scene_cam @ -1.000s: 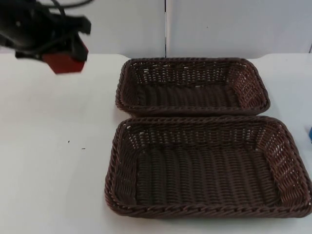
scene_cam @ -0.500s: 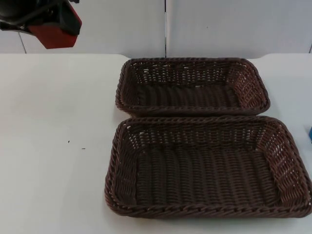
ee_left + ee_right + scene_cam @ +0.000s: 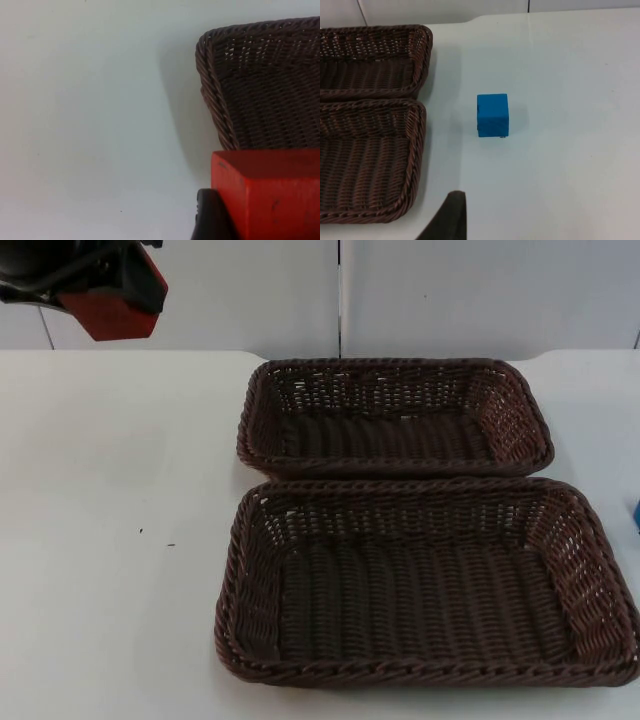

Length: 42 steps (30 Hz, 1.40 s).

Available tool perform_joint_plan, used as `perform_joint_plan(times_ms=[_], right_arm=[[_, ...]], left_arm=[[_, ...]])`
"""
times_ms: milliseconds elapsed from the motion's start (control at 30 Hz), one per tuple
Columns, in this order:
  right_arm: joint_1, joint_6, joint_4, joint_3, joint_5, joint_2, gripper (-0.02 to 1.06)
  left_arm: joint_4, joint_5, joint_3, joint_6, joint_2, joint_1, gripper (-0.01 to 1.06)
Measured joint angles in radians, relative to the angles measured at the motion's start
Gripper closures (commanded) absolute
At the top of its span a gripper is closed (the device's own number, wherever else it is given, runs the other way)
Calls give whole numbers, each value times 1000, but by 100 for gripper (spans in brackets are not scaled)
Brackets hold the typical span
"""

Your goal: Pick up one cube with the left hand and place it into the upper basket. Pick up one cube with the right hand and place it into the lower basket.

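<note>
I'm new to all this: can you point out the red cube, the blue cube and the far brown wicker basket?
red cube [image 3: 112, 308]: top view, front face.
blue cube [image 3: 493, 114]: right wrist view, front face.
far brown wicker basket [image 3: 395, 469]: top view, near rim.

The desk [image 3: 120, 540] is viewed from above, facing the wall. A red cube [image 3: 270, 192] is seen close along the left wrist view, beside a basket [image 3: 265, 85]. Both baskets' ends are shared by the right wrist view.
</note>
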Motion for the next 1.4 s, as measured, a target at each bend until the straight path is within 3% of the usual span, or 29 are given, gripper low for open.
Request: perform_joint_plan(times_ms=[867,1400], right_arm=[[0,-2,0,0,0,0,-1],[0,-2,0,0,0,0,-1]], left_arm=[[-37,-30,-4,32,0,-2,105],[-29,81,-374,15,277,-188,105]])
